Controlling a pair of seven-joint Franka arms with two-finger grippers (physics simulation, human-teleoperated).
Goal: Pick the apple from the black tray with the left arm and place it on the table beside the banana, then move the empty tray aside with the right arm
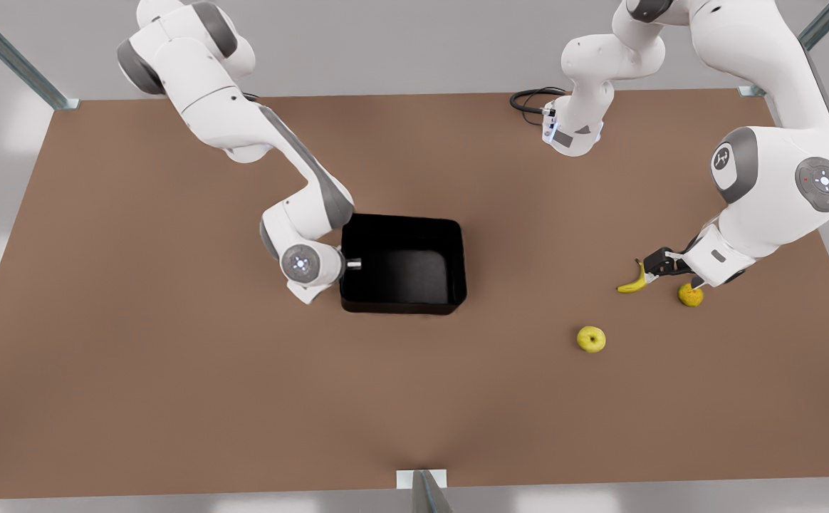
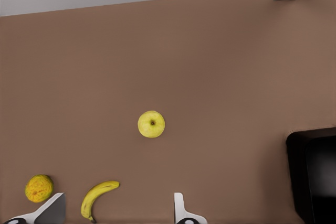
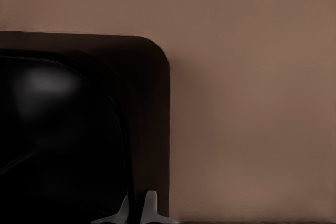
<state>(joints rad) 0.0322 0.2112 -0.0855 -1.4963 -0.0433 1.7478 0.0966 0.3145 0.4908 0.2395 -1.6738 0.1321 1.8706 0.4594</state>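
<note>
The yellow-green apple [image 1: 591,339] [image 2: 151,124] lies on the brown table [image 1: 172,370], apart from the banana [image 1: 632,283] [image 2: 97,198]. My left gripper [image 1: 671,278] [image 2: 119,208] hovers open and empty over the banana, at the front view's right. The black tray [image 1: 400,221] [image 2: 310,171] [image 3: 152,103] sits empty mid-table. At its wall on the front view's left, near the middle, my right gripper [image 1: 315,291] [image 3: 138,209] is shut on the rim.
An orange-yellow round fruit [image 1: 690,294] [image 2: 39,188] rests just beside the banana, under the left arm's wrist. Metal frame posts [image 1: 421,491] stand at the table's edges. A black cable [image 1: 532,100] loops at the far side.
</note>
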